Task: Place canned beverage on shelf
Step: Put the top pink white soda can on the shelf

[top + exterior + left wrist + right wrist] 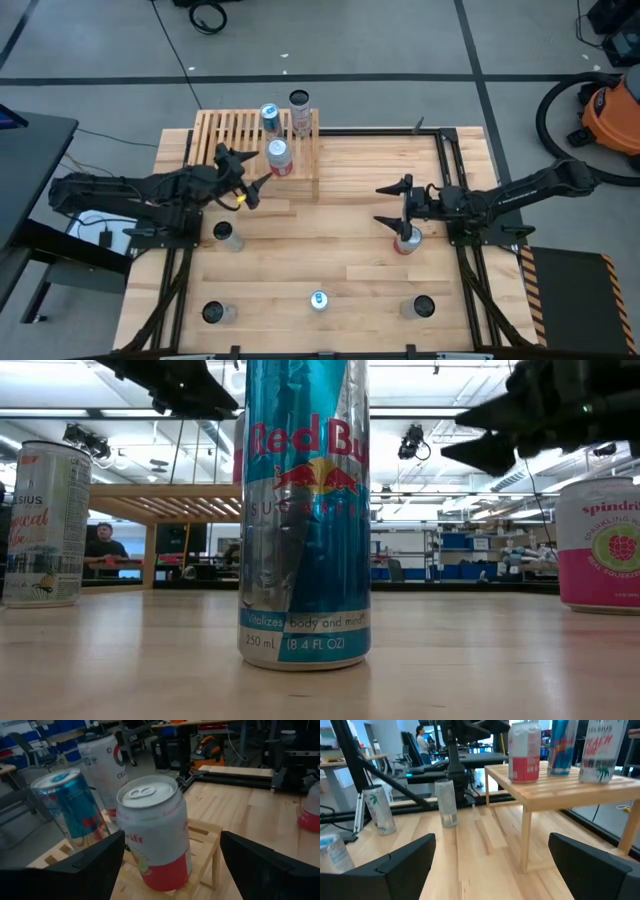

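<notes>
The pale slatted shelf (240, 135) stands at the table's far left. Three cans stand upright on it: a blue one (270, 118), a tall white one (299, 108) and a white-and-red one (279, 157) at its near right corner. My left gripper (255, 172) is open just left of that white-and-red can (155, 830), with the can just beyond its fingertips and not touching. My right gripper (393, 204) is open at the table's right, pointing level toward the shelf (560, 785), with nothing between its fingers (491, 840). A red can (405, 242) stands just near of it.
More cans stand upright on the plank table: one near the left arm (228, 236), and three along the near edge, at the left (215, 312), in the middle (318, 300) and at the right (420, 307). Black rails (450, 180) run beside each arm.
</notes>
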You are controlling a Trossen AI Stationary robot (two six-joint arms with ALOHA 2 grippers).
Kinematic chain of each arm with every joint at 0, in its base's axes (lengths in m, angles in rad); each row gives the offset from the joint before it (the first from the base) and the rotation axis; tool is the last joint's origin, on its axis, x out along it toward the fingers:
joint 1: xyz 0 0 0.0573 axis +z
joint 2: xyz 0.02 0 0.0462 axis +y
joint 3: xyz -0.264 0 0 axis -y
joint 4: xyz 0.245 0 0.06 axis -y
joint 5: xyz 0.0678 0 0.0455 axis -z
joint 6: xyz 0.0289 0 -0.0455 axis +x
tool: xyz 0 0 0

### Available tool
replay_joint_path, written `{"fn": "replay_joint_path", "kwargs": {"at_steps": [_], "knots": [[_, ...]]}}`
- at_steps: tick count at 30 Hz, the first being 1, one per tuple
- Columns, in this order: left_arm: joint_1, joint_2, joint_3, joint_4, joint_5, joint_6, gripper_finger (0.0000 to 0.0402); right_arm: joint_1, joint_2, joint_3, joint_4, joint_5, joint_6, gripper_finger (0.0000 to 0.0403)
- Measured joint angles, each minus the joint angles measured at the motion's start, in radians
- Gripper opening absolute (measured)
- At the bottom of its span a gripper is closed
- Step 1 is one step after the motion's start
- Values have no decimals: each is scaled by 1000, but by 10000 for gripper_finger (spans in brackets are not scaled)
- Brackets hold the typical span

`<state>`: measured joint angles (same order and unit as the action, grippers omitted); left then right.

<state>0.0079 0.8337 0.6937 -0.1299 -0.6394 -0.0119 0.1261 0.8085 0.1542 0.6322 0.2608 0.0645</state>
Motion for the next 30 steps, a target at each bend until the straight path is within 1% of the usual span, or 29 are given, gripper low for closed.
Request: {"fn": "replay_joint_path", "kwargs": {"at_steps": [4,7,10,15,19,25,30], "knots": [[21,0,0,-27,5,-3,334,1,0,-62,88,6,3,399],[47,0,0,-23,66,3,334,-1,0,-94,136,53,-11,399],[84,0,0,-13,114,29,334,-5,0,-105,138,87,-8,399],[154,0,0,-11,121,61,334,-5,1,-112,130,81,-6,399],[183,-10,1,-18,132,70,334,-5,4,-112,108,80,-5,399],[203,-18,1,-14,314,43,334,-5,4,-112,115,79,-7,399],[203,-18,1,-20,328,22,334,-5,4,-112,115,79,-7,399]]}}
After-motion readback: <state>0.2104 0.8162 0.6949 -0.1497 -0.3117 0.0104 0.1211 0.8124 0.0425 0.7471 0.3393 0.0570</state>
